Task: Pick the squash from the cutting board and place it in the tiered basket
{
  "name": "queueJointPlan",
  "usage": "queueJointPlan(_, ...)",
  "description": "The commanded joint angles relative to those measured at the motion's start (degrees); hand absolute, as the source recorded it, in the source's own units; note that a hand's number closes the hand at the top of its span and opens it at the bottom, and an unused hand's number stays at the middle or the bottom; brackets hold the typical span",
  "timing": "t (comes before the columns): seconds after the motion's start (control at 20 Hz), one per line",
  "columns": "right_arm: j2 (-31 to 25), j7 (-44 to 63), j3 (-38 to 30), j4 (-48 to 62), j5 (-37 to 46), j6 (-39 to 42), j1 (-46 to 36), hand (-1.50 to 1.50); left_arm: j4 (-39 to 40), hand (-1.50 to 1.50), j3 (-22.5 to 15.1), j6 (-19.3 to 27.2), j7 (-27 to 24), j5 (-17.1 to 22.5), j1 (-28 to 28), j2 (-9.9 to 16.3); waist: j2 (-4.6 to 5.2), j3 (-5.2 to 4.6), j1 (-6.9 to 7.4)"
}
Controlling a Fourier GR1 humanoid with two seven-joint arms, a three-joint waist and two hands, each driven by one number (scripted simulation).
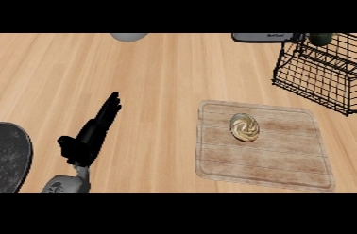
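Far left, we had a dark speckled round thing [12, 157] poking in from the edge, cut off by the frame, so we couldn't tell what it was. Just right of that sat our left hand [90, 136], coming up from the lower edge on its grey forearm [68, 183]. Fingers were straight and pressed together, pointing up and a bit right, holding nothing, hovering over bare bench [160, 72] (light wood planks, grain running away from us). Up at the top edge there was a grey rounded object [129, 37], mostly cropped.

Moving right, the cutting board [261, 146] lay flat on the bench, a pale weathered-wood rectangle, slightly skewed. The squash [245, 127] sat on its upper middle part, a small cream-and-tan thing with a swirl pattern, well apart from our hand and touching nothing but the board.

Top right, the tiered basket [317, 70] stood beyond the board's far right corner, black wire, partly cut off by the frame. A dark green item [320, 37] showed at its top, and a grey flat object [268, 37] sat just left of it at the top edge.

Our right hand didn't show anywhere.
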Motion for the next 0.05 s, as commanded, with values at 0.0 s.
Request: queueJointPlan(0.0,-4.5,-5.8,-3.4,3.3,-2.6,6.9,8.2,-1.5,-0.9,0.0,-0.3,-0.8,1.4,0.4,-0.2,0.0,0.12,0.09,0.16)
